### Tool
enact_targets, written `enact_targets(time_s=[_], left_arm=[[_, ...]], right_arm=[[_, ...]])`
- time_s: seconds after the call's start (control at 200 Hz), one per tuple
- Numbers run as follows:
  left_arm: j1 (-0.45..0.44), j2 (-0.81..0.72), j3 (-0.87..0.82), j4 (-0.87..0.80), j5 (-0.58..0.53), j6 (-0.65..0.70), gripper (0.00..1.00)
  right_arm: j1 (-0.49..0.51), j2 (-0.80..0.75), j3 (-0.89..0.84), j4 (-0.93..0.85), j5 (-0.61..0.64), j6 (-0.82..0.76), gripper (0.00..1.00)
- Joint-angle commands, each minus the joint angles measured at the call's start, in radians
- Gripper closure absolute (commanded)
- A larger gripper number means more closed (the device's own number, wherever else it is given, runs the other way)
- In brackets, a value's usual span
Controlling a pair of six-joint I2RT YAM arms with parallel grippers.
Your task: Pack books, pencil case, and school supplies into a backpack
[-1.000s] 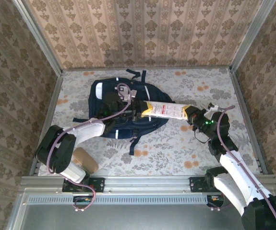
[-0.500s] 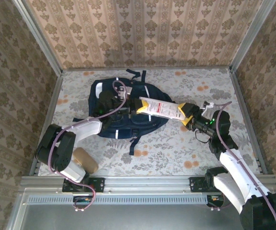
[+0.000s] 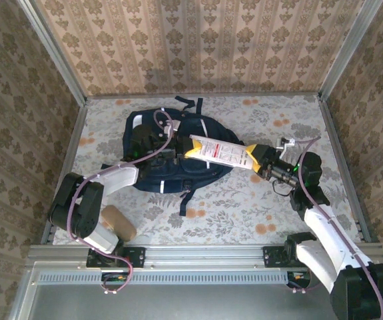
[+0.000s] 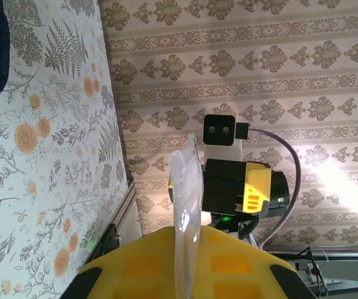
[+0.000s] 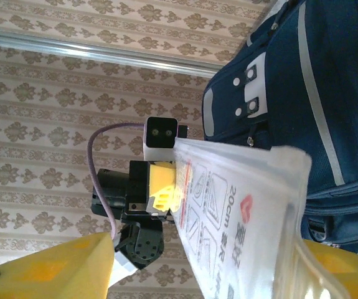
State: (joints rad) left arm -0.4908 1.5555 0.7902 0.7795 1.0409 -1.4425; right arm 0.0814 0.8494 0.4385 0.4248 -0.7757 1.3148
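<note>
Nearest, by the left arm's base on the table (image 3: 244, 200): one tan rounded item (image 3: 118, 223). Farther out, two claws at one long white packet (image 3: 219, 153) with red print, marked "20cm" beside a red logo. Right gripper (image 3: 254, 159) with jaws apart around the packet's right end, one of its yellow fingers (image 5: 48, 268) well clear of it. Left gripper (image 3: 181, 151) clamped tight on the packet's left end, over the one navy backpack (image 3: 136, 125). Packet outside the bag, stretched above its right edge. Bag's contents hidden
</note>
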Motion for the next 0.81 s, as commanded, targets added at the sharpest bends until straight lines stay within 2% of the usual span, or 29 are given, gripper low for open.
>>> enact_targets(time_s=[0.0, 0.195, 0.425, 0.485, 0.535, 0.575, 0.635, 0.685, 0.74, 0.8], left_arm=[[-0.020, -0.017, -0.014, 0.039, 0.066, 0.031, 1.00], [-0.035, -0.008, -0.005, 0.046, 0.070, 0.033, 1.00], [-0.033, -0.010, -0.006, 0.015, 0.062, 0.051, 1.00], [-0.028, -0.013, -0.005, -0.029, 0.058, 0.078, 0.90], [-0.020, -0.019, 0.001, -0.084, 0.056, 0.117, 0.72], [-0.009, -0.027, 0.015, -0.168, 0.056, 0.173, 0.58], [0.011, -0.054, 0.062, -0.401, 0.030, 0.328, 0.45], [0.020, -0.072, 0.142, -0.699, -0.035, 0.531, 0.40], [0.014, -0.058, 0.256, -0.985, -0.155, 0.719, 0.37], [-0.001, -0.008, 0.369, -1.149, -0.247, 0.813, 0.37]], right_arm=[[0.024, 0.015, 0.006, 0.105, -0.034, -0.005, 0.42], [0.061, 0.050, 0.012, 0.087, -0.004, -0.024, 0.51], [0.078, 0.032, 0.006, 0.009, 0.053, -0.060, 0.87], [0.076, 0.009, 0.013, -0.059, 0.078, -0.091, 0.94], [0.074, -0.020, 0.019, -0.120, 0.109, -0.118, 0.97], [0.071, -0.055, 0.026, -0.187, 0.139, -0.145, 0.99], [0.062, -0.115, 0.050, -0.342, 0.211, -0.207, 1.00], [0.059, -0.165, 0.076, -0.486, 0.284, -0.273, 1.00], [0.057, -0.207, 0.104, -0.610, 0.361, -0.344, 0.99], [0.057, -0.242, 0.126, -0.721, 0.444, -0.416, 1.00]])
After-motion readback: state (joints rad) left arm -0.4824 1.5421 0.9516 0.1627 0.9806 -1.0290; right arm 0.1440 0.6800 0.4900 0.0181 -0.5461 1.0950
